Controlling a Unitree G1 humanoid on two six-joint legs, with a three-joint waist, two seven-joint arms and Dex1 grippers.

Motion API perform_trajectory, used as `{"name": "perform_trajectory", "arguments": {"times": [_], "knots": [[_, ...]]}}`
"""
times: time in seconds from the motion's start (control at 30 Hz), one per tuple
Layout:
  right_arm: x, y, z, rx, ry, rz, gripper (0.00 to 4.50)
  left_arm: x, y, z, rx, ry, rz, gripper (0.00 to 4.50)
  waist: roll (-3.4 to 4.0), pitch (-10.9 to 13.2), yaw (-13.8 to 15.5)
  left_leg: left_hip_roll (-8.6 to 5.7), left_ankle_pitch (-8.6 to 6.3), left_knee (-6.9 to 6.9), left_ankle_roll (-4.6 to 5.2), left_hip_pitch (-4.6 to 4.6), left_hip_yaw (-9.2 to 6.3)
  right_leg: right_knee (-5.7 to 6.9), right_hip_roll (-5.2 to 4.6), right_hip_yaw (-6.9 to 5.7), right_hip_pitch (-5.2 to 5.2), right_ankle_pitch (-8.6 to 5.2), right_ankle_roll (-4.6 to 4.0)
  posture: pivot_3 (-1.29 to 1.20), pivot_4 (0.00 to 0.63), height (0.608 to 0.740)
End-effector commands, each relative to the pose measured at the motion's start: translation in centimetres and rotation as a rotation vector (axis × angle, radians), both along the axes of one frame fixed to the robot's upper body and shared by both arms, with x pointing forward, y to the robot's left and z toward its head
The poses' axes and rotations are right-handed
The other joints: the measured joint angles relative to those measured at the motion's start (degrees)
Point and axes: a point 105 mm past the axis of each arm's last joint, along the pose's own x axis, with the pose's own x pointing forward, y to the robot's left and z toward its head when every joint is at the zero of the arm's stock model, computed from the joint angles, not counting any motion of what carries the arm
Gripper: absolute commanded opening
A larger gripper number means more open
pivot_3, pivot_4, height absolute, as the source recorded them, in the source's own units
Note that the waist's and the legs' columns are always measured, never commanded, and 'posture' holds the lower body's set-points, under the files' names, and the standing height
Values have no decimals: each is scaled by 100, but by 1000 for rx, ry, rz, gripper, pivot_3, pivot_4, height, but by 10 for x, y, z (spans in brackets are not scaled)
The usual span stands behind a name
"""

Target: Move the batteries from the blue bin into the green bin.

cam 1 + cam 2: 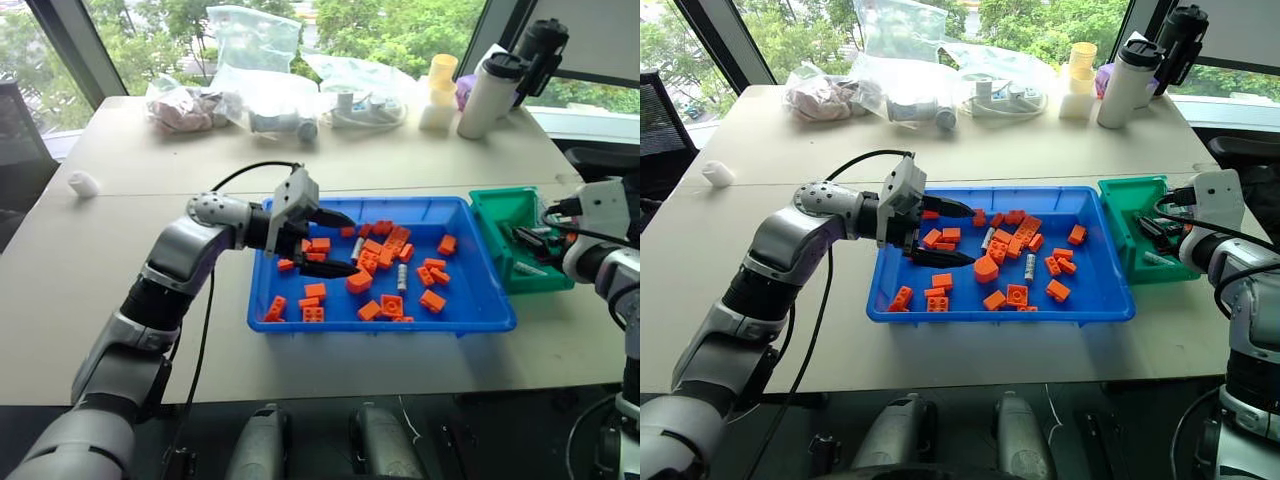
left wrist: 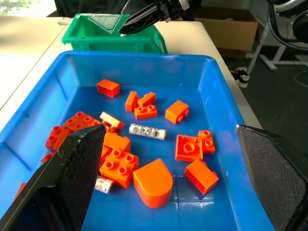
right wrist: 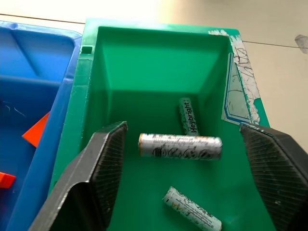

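The blue bin (image 1: pixel 470 322) sits mid-table, scattered with orange bricks (image 1: pixel 380 255). Two batteries (image 2: pixel 147 131) (image 2: pixel 103 184) lie among them. My left gripper (image 1: pixel 343 242) hangs open over the bin's left half, its fingers wide around the brick pile and touching nothing. The green bin (image 1: pixel 497 203) stands against the blue bin's right side. Two batteries (image 3: pixel 180 146) lie loose on its floor, and a third, just released, is dropping toward them. My right gripper (image 3: pixel 183 126) is open just above them with nothing between its fingers.
Clear plastic bags (image 1: pixel 262 95), a white bottle (image 1: pixel 486 92), a black bottle (image 1: pixel 540 45) and yellow cups (image 1: pixel 439 90) line the back of the table. A small white lump (image 1: pixel 83 183) lies at the far left. Bare tabletop lies in front of the bins.
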Motion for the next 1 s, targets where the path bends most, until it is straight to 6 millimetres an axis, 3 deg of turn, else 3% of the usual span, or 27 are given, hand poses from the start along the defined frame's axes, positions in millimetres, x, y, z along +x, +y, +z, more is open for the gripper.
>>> {"name": "perform_trajectory", "arguments": {"times": [0.03, 0.1, 0.2, 0.3, 0.37, 0.43, 0.6, 0.7, 0.83, 1.0], "knots": [[1, -14, 23, -79, -76, -49, 4414, 5, 14, 15, -23, -49, 54, 4500, 0, 0, -7, 0, 0, 0, 0, 0, 0, 0, 0, 0, 0, 0, 0, 0, 150, 740], [3, -12, 39, -125, -130, -33, 4414, 7, 22, 15, -20, -47, 84, 4500, 3, 0, -19, 1, 0, 0, 0, 1, -1, 1, 0, 0, 0, 0, 0, 0, 150, 740], [7, 22, 63, -75, -215, 123, 4414, 7, 31, 18, -23, -38, 109, 4500, 5, 0, -57, 7, 0, -1, 0, 4, 1, 2, 5, 0, -1, 0, 0, 0, 150, 740], [2, 83, 71, 54, -210, 391, 4414, 1, 39, 21, -21, -10, 107, 4500, 4, 0, -59, 15, 0, -2, 0, 4, -3, 3, 12, -1, -1, 0, 0, 0, 150, 740], [-11, 132, 52, 134, -103, 594, 4414, -13, 47, 16, 28, 21, 75, 4500, 2, 1, -60, 19, 0, -2, 0, 2, -7, 2, 15, -2, -1, 0, 0, 0, 150, 740], [-19, 156, 28, 196, 9, 656, 4414, -26, 54, 9, 91, 44, 41, 4500, 2, 0, -44, 23, -1, -4, 1, 3, -12, 2, 16, -5, 1, 0, -1, 0, 150, 740], [-27, 166, -10, 199, 160, 628, 4414, -37, 61, 6, 134, 54, 40, 4500, 3, 1, 112, 0, 0, 5, 0, -13, -14, -7, -7, -10, 3, -1, -1, 0, 150, 740], [-27, 172, -15, 217, 166, 628, 4414, -34, 64, 11, 116, 46, 79, 4500, 3, 1, 116, -8, 0, 10, 0, -15, -12, -10, -13, -8, 5, 0, -1, 0, 150, 740], [-25, 200, -12, 206, 112, 732, 4414, -29, 65, 11, 91, 45, 131, 4500, 3, 1, 61, 2, 0, 8, 0, -13, -15, -7, 0, -10, 1, 0, -1, 0, 150, 740], [-1, 221, -18, 112, 68, 774, 4414, -26, 64, 9, 80, 48, 156, 4500, 3, 1, -62, 6, 0, 6, 0, -9, -14, -3, 6, -11, 0, 0, -1, 0, 150, 740]]}}
